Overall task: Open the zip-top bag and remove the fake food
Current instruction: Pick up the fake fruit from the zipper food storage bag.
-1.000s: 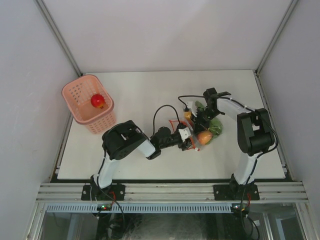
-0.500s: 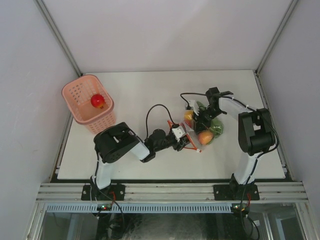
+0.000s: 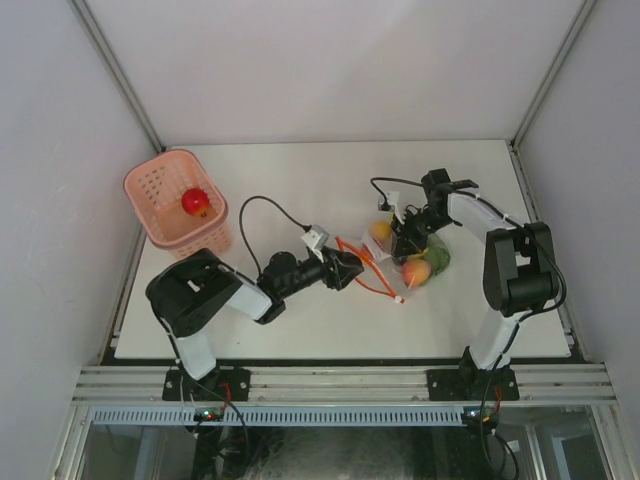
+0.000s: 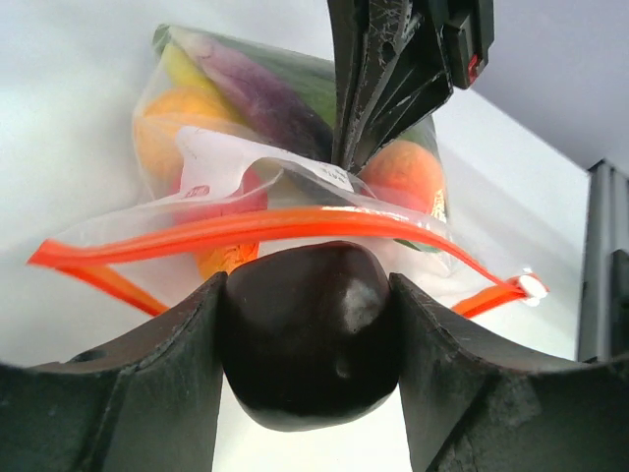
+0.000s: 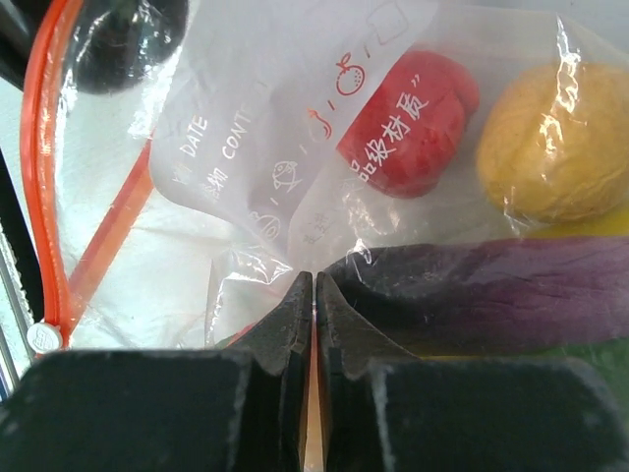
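Note:
The clear zip-top bag [image 3: 418,258] lies right of centre, its orange zipper [image 3: 366,262] gaping open toward the left. Inside it show fake food pieces: a red one [image 5: 423,108], an orange-yellow one [image 5: 555,147] and a purple eggplant [image 5: 511,285]. My right gripper [image 3: 405,236] is shut, pinching the bag's upper film [image 5: 246,147]. Just outside the bag's mouth, my left gripper [image 3: 345,268] is shut on a dark, round, glossy fake food piece [image 4: 310,334], which fills the gap between its fingers. In the left wrist view the right gripper [image 4: 344,157] hangs over the bag [image 4: 246,167].
A pink perforated basket [image 3: 160,222] stands at the left edge of the table with one red round piece [image 3: 196,202] inside. Black cables loop over both arms near the bag. White walls close in the table on three sides.
My left gripper has pulled back to the left, out of the bag's mouth, with the dark piece held in it. The right gripper stays pinched on the bag, shifted only slightly.

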